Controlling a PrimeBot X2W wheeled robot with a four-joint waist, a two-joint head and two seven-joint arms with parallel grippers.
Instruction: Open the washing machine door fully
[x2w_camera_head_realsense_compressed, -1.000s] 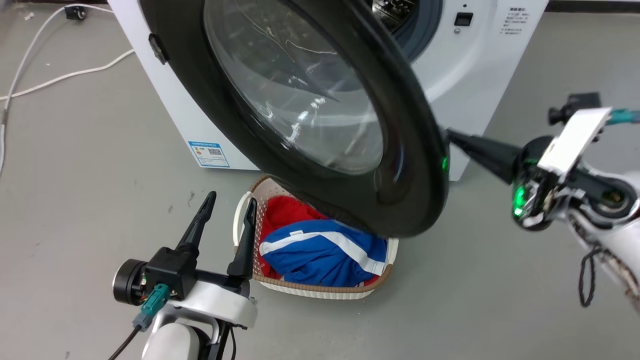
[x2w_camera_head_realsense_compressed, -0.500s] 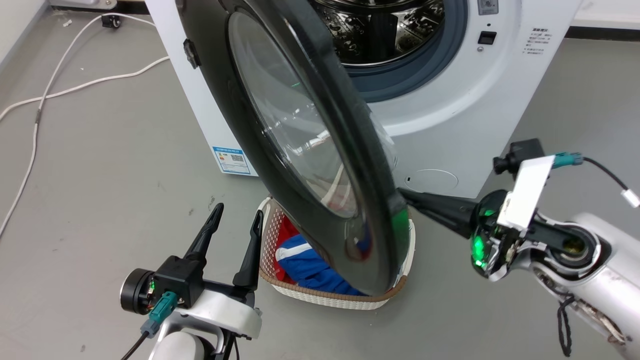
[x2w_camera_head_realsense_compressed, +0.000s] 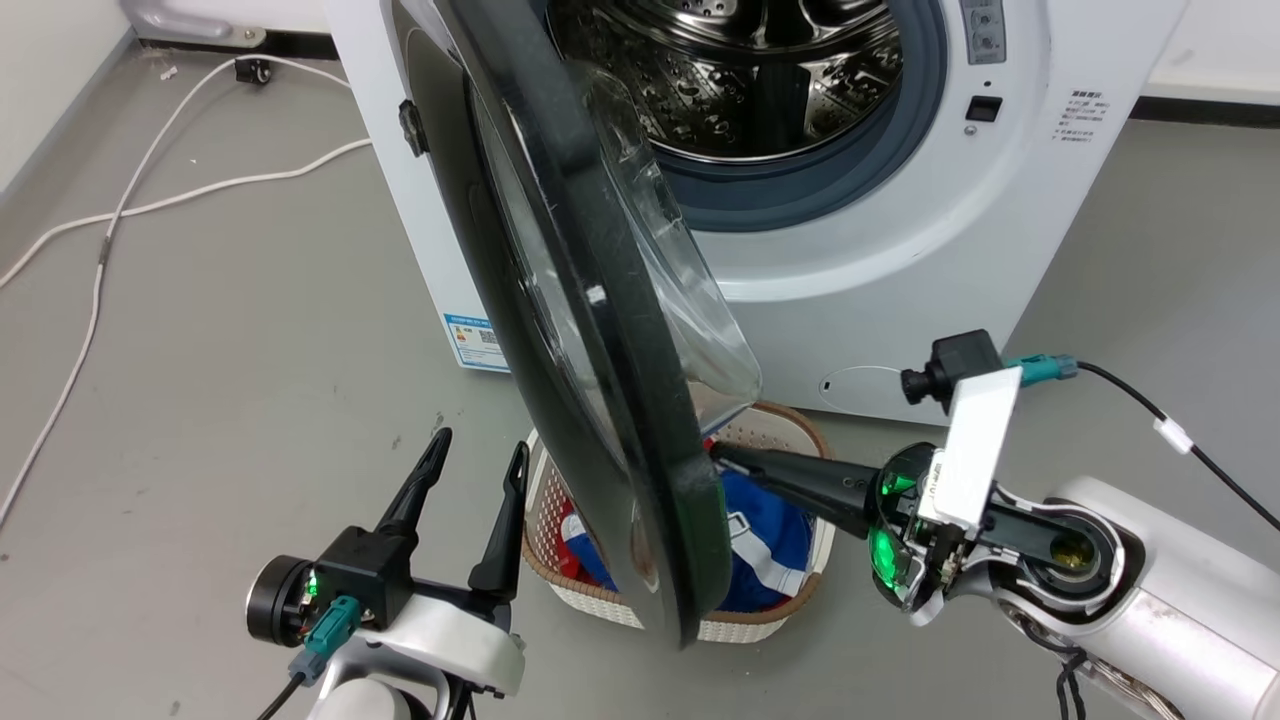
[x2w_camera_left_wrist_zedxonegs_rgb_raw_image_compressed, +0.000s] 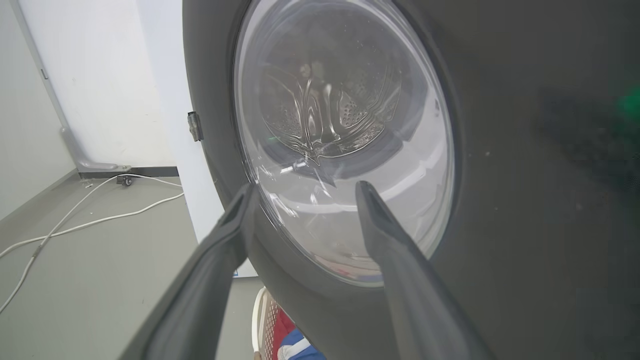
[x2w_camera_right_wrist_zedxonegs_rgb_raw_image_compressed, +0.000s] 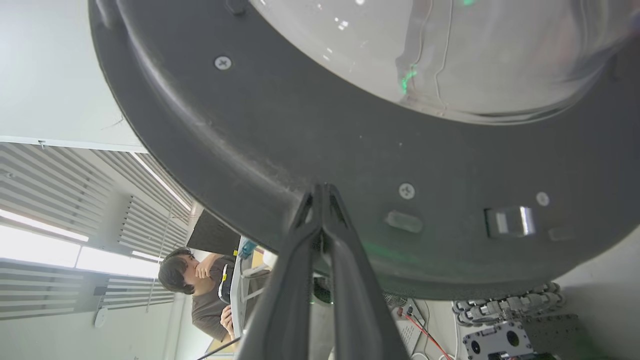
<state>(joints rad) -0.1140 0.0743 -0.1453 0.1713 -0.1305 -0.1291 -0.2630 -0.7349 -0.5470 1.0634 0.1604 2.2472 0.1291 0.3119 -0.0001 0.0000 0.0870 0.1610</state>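
Note:
The washing machine door (x2w_camera_head_realsense_compressed: 610, 350), a big glossy black disc with a bulging clear glass centre (x2w_camera_head_realsense_compressed: 690, 300), stands swung out and edge-on in the head view. Its hinge side is on the left of the white machine (x2w_camera_head_realsense_compressed: 900, 260). My right gripper (x2w_camera_head_realsense_compressed: 716, 452) is shut, and its tips press the door's inner face (x2w_camera_right_wrist_zedxonegs_rgb_raw_image_compressed: 350, 150) near the lower rim. In the right wrist view the right gripper (x2w_camera_right_wrist_zedxonegs_rgb_raw_image_compressed: 320, 188) touches the black rim below the glass. My left gripper (x2w_camera_head_realsense_compressed: 480, 445) is open, left of the door and apart from it. In the left wrist view the left gripper (x2w_camera_left_wrist_zedxonegs_rgb_raw_image_compressed: 304, 190) faces the door's outer side (x2w_camera_left_wrist_zedxonegs_rgb_raw_image_compressed: 525, 200).
The steel drum (x2w_camera_head_realsense_compressed: 740, 80) is exposed behind the door. A woven basket (x2w_camera_head_realsense_compressed: 560, 585) holding blue and red clothes sits on the floor under the door's lower edge. White cables (x2w_camera_head_realsense_compressed: 150, 200) trail over the grey floor at the left. A person (x2w_camera_right_wrist_zedxonegs_rgb_raw_image_compressed: 192, 287) sits in the background.
The door has swung further out, from showing its outer face to standing edge-on. My right gripper followed it leftward against the inner face. The head camera also shifted; the left gripper stayed open.

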